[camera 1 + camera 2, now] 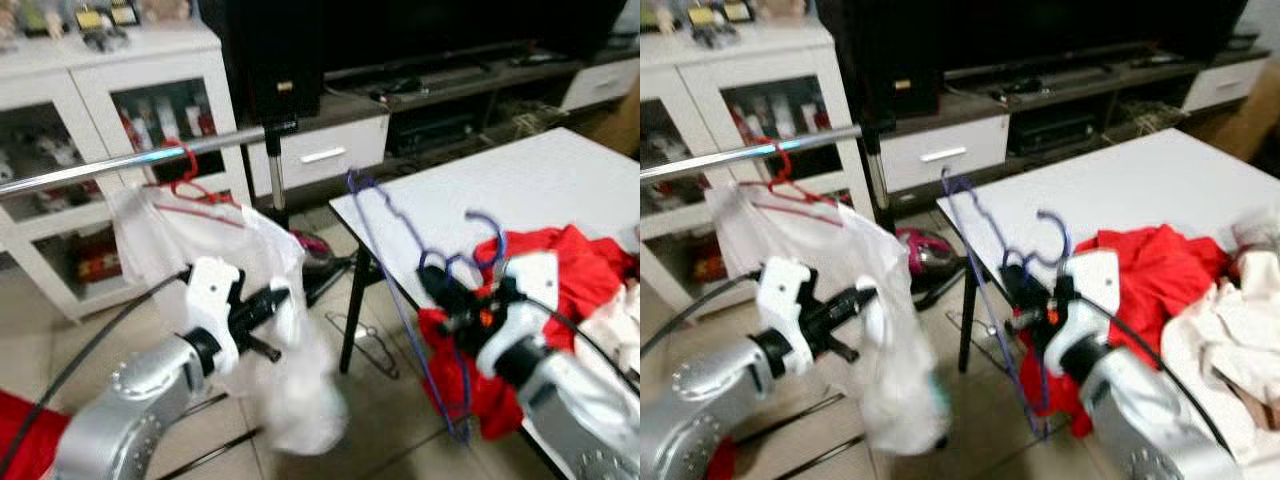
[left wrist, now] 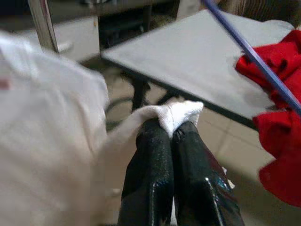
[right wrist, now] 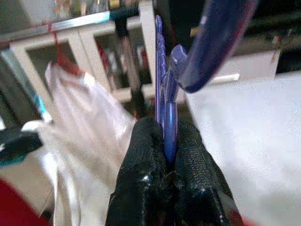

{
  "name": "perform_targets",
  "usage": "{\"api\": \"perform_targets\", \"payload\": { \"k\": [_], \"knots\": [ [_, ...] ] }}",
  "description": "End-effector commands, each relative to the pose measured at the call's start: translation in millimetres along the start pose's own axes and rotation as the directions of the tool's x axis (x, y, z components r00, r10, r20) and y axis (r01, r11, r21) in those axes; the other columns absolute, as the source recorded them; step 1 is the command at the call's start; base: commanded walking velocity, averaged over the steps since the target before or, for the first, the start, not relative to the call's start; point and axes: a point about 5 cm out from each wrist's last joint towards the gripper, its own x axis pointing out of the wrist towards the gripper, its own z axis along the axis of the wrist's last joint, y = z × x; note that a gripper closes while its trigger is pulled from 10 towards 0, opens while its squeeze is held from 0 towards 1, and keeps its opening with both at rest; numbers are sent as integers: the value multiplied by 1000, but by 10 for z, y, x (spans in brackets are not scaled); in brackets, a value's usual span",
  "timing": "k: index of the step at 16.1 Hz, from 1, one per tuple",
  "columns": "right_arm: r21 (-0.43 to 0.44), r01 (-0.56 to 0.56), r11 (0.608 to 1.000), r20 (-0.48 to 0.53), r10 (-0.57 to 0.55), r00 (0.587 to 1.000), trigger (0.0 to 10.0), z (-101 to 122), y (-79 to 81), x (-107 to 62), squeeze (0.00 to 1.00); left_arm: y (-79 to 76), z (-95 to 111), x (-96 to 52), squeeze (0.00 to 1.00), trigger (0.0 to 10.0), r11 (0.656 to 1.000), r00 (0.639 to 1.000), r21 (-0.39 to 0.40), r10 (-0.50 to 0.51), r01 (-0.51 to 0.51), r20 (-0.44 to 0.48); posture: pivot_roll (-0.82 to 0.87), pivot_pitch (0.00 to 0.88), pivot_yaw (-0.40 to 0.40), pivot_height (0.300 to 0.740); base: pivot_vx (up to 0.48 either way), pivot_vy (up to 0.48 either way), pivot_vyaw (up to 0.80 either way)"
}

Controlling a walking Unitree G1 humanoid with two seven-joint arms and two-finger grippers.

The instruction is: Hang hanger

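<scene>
Gripping blue hanger (image 1: 400, 290) beside table edge (image 1: 375, 255)

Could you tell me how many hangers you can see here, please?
3: a red hanger on the rail, a blue hanger in the right gripper, a wire hanger on the floor.

A plain white garment (image 1: 230, 290) hangs on a red hanger (image 1: 195, 190) from a silver rail (image 1: 130, 160) at the left. The left hand (image 2: 171, 136), with black fingers (image 2: 150, 169) on a silver arm, pinches white cloth. The right hand (image 3: 164, 141), also black, clamps a blue hanger (image 1: 400, 270). A red garment (image 1: 570, 270) lies on the white surface (image 1: 520, 190) at the right, beside cream cloth (image 1: 1230, 330). The far cabinet (image 1: 90, 80) is white, and the floor (image 1: 390, 420) is beige tile.
</scene>
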Motion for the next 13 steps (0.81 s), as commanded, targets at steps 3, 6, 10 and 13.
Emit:
{"api": "perform_targets", "payload": {
  "k": [3, 6, 10, 13],
  "knots": [
    [-23, 50, 998, 35, -49, 998, 10000, 75, 4, -24, 0, -16, 25, 46, 0, 10000, 1000, 1000, 14, 3, -4, 23, 9, 0, 18, 740, 0, 0, -800],
    [-12, 81, 997, 72, -80, 994, 10000, 152, -67, -8, 0, -32, 61, 49, 0, 10000, 1000, 999, 18, 0, -1, 48, 10, 0, -5, 740, 0, 0, -800],
    [7, 50, 999, 130, -50, 990, 10000, 229, -27, 50, 0, 38, 242, 70, 0, 10000, 999, 992, 40, -1, -4, 129, 1, 0, 4, 740, 0, 0, -800],
    [-18, 51, 999, 140, -48, 989, 10000, 296, 30, 87, 0, 125, 477, 85, 0, 10000, 999, 975, 6, 43, -45, 219, -7, 0, 14, 740, 0, 0, -800]
  ]
}}
